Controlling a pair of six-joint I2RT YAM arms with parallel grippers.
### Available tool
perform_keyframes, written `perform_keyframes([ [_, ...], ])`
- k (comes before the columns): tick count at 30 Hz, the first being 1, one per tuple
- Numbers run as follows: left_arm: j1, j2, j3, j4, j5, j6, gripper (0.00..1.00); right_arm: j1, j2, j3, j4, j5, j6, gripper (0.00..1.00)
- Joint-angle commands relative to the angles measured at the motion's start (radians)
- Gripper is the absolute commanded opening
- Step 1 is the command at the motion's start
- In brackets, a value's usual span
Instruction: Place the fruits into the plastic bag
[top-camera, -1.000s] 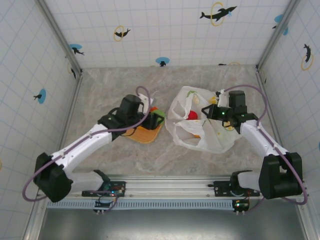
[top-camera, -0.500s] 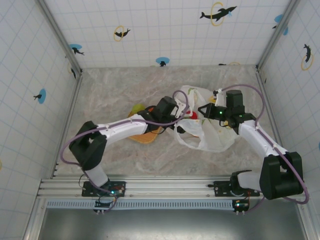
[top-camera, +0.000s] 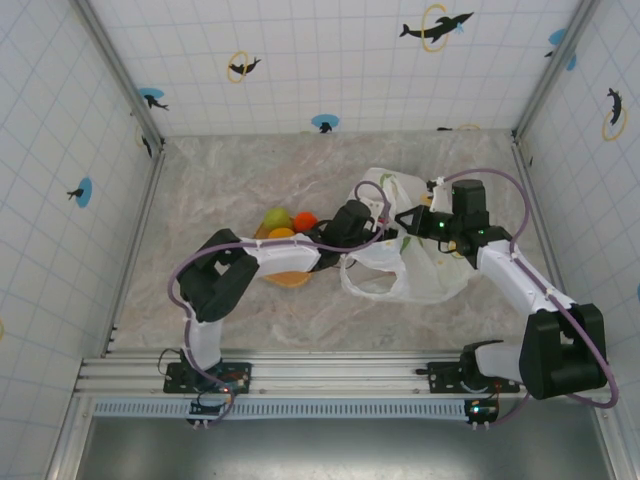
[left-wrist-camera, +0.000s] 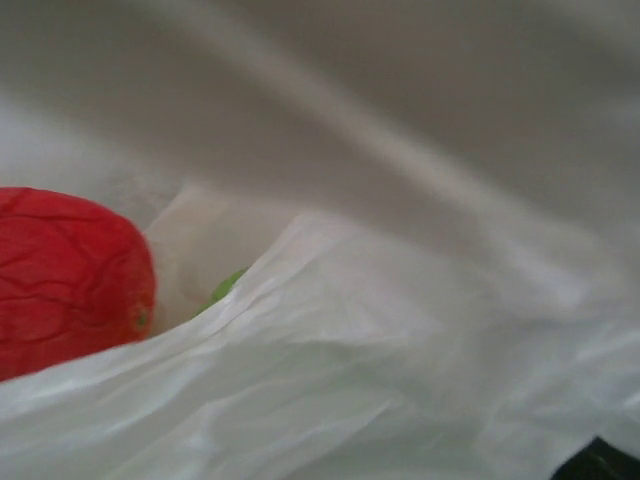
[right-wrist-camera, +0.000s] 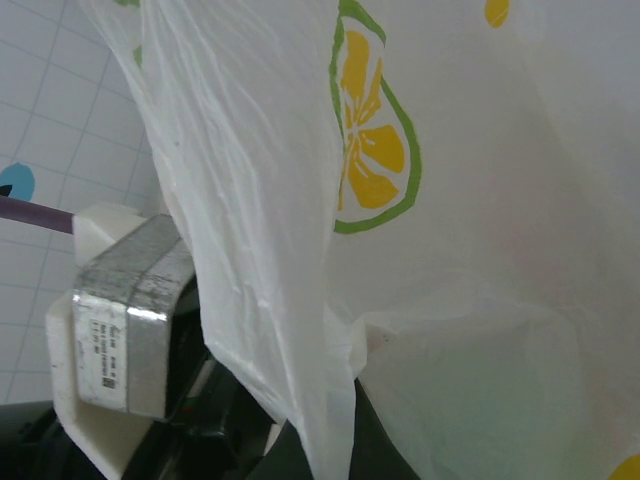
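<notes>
**A:** Where is the plastic bag (top-camera: 425, 280)?

**B:** On the worktop (top-camera: 220, 180), right of centre. It is crumpled, with its mouth turned toward the left arm. The right end effector (top-camera: 405, 218) is closed on the bag's upper edge and holds that edge up off the surface. From the right wrist, the film hangs just in front of the lens, with a lemon-slice print (right-wrist-camera: 370, 150) on it.

**A:** And the left end effector (top-camera: 368, 232)?

**B:** The left arm is stretched across the worktop and its end effector sits at the bag's mouth. The fingers stand wide apart, but plastic hides the space between them, so I cannot tell whether they have hold of anything.

**A:** What does the left wrist see?

**B:** Folds of white plastic, very close. A red fruit (left-wrist-camera: 70, 280) lies inside the bag at the left. A sliver of green fruit (left-wrist-camera: 228, 286) is just beside it, mostly behind a fold.

**A:** Any fruits outside the bag?

**B:** Three, left of the bag, on a round tan mat (top-camera: 290, 279). There is a yellow-green fruit (top-camera: 274, 218), an orange fruit (top-camera: 284, 234) touching it, and a red-orange fruit (top-camera: 305, 221) just to their right. The left arm crosses over the near part of the mat.
</notes>
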Motion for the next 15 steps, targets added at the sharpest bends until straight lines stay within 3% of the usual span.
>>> perform_keyframes([
  [1,-0.015,0.044,0.021,0.116,0.002,-0.088,0.76,-0.006,-0.023,0.014,0.028,-0.005,0.007,0.00],
  [15,-0.010,0.020,0.021,0.054,-0.011,-0.022,0.92,-0.019,-0.030,0.007,0.015,-0.002,-0.004,0.00],
])
